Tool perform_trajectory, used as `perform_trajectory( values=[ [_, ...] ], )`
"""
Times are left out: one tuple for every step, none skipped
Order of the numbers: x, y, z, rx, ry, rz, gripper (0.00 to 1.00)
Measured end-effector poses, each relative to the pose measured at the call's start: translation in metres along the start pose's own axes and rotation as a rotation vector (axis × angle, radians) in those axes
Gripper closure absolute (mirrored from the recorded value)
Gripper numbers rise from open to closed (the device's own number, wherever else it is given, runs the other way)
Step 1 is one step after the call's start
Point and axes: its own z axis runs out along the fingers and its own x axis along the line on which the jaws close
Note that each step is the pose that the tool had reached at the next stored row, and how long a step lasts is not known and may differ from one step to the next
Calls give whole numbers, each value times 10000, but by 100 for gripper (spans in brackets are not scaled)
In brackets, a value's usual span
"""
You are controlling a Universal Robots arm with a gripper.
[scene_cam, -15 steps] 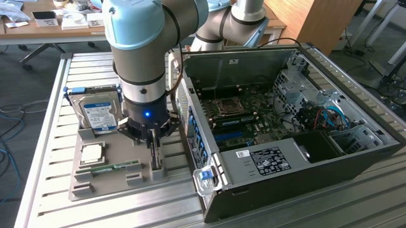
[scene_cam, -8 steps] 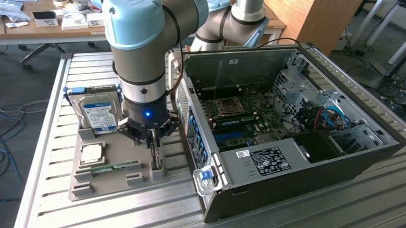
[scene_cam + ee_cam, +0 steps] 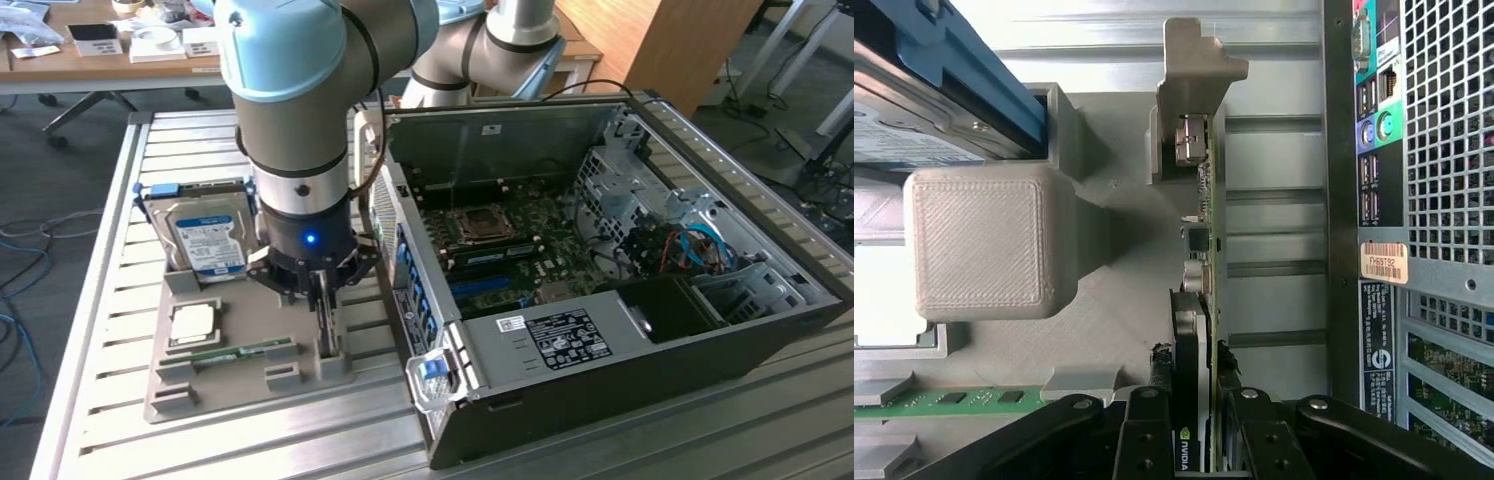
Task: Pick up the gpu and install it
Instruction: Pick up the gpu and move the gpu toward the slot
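The gpu (image 3: 1200, 250) stands on edge in a slot of the grey holder tray (image 3: 227, 395), seen edge-on, with its silver bracket (image 3: 1189, 90) at the far end. My gripper (image 3: 1194, 400) is lowered straight over the card, with one black finger against each face, shut on it. In the exterior view the gripper (image 3: 326, 300) hangs just beside the open computer case (image 3: 601, 290), with the gpu (image 3: 328, 345) upright below it.
The tray also holds a hard drive (image 3: 207, 240) with a blue-white label, a memory stick (image 3: 243, 352) and a square chip (image 3: 194, 322). The case's rear panel (image 3: 1414, 200) is close beside the card. A grey block (image 3: 984, 240) rises on the other side.
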Motion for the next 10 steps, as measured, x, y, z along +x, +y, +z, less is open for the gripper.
perform_trajectory(
  values=[
    [-1,1,-26,0,0,0,73],
    [-2,2,-56,0,-1,0,73],
    [-2,4,-91,0,-1,0,73],
    [-3,6,-123,0,0,0,73],
    [-4,7,-155,0,0,0,73],
    [-5,8,-185,0,0,0,73],
    [-5,10,-215,0,-1,0,73],
    [-6,11,-243,0,0,0,73],
    [-7,12,-273,0,0,0,73],
    [-8,15,-338,1,0,0,73]
  ],
)
